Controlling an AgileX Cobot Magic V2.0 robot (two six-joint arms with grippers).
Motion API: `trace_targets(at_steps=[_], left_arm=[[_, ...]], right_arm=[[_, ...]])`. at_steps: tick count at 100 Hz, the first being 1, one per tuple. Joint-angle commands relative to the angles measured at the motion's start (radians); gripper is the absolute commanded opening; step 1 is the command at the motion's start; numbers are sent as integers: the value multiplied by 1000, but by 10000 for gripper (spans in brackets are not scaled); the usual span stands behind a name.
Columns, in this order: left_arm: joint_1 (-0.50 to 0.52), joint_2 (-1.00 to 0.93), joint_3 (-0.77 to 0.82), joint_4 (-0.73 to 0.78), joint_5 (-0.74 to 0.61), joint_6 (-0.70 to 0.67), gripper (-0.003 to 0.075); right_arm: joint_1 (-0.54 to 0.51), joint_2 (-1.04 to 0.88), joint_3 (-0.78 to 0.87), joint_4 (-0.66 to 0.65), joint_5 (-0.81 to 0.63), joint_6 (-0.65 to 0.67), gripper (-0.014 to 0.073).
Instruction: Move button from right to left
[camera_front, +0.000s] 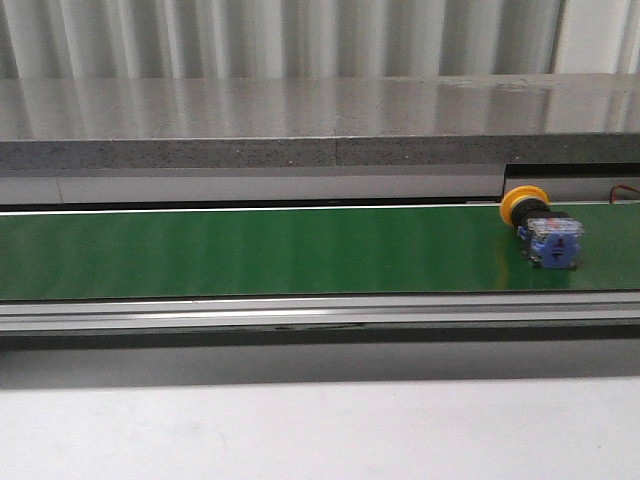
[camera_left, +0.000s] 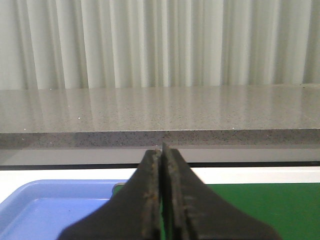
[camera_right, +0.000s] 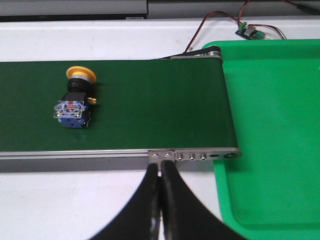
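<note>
a yellow-capped button (camera_front: 545, 228) lies on its side on the green belt (camera_front: 250, 250), at about three o'clock in the front view, untouched and seemingly waiting to be picked up. the left hand (camera_left: 162, 150) and right hand (camera_right: 160, 167) are each pressed together, empty, well apart from it. a blue tray (camera_left: 45, 205) sits at the left end, probably the drop spot.

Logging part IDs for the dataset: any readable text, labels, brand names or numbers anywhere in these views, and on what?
None readable in any view.
The button: the end face of its contact body shows small markings, too blurred to read.
Small circuit board beyond the green tray: too small to tell if it carries print.
Green belt, blue tray, grey counter: no lettering visible.
</note>
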Motion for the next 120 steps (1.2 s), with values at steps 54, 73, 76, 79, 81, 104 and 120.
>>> trace_targets(at_steps=[54,73,76,79,81,104,120], left_arm=[[-8,-35,21,-7,-113,-4,-20],[-8,-25,-22,-96,-105,-4,-20],[-8,-17,-37,-98,-97,-4,-20],[-8,-6,-60,-100,-85,-4,-20],[-8,4,-76,-100,-72,-4,-20],[-8,207,-309,-100,183,-4,-20],[-8,412,-490,-100,374,-4,-20]], right_arm=[[4,0,-26,10,-63,-11,-67],[4,0,-26,10,-63,-11,-67],[4,0,-26,10,-63,-11,-67],[4,0,-26,10,-63,-11,-67],[4,0,-26,10,-63,-11,-67],[4,0,-26,10,-63,-11,-67],[4,0,-26,10,-63,-11,-67]])
